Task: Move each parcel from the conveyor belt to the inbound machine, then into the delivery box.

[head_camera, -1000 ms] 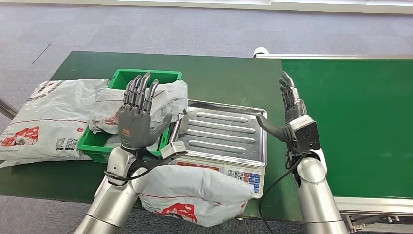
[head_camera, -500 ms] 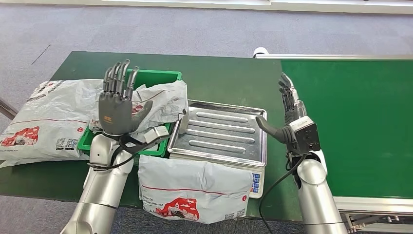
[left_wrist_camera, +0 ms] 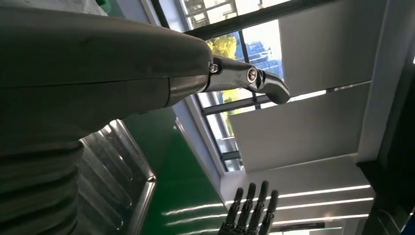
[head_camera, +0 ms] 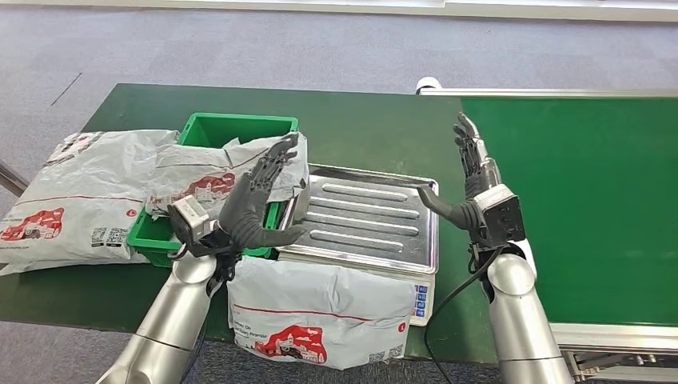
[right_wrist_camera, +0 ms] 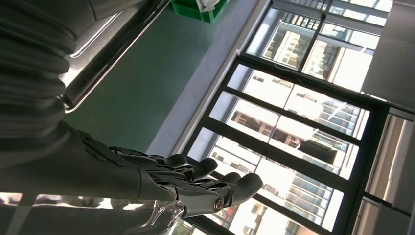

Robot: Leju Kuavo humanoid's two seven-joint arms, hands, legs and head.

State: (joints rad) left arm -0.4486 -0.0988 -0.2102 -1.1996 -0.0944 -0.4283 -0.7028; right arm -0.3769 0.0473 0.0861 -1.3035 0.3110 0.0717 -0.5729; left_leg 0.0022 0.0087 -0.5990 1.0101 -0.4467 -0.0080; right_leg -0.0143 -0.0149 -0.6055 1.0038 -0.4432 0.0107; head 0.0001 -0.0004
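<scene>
My left hand (head_camera: 254, 206) is open, fingers spread, held low between the green delivery box (head_camera: 240, 126) and the steel tray of the inbound machine (head_camera: 368, 218); its thumb (left_wrist_camera: 244, 78) holds nothing. A crumpled grey parcel (head_camera: 209, 172) lies in the box. Another grey parcel (head_camera: 320, 308) hangs over the table's front edge below the machine. My right hand (head_camera: 473, 186) is open and upright at the tray's right side, its fingers (right_wrist_camera: 195, 178) bare. The green conveyor belt (head_camera: 576, 200) carries no parcel.
A large grey parcel (head_camera: 72, 192) lies flat on the green table (head_camera: 360, 128) left of the box. The machine's keypad (head_camera: 404, 292) faces me at the front edge. Grey carpet lies beyond the table.
My left hand has moved from an upright pose over the box and turned sideways toward the tray. The front parcel has settled flat over the table edge. My right hand has barely shifted.
</scene>
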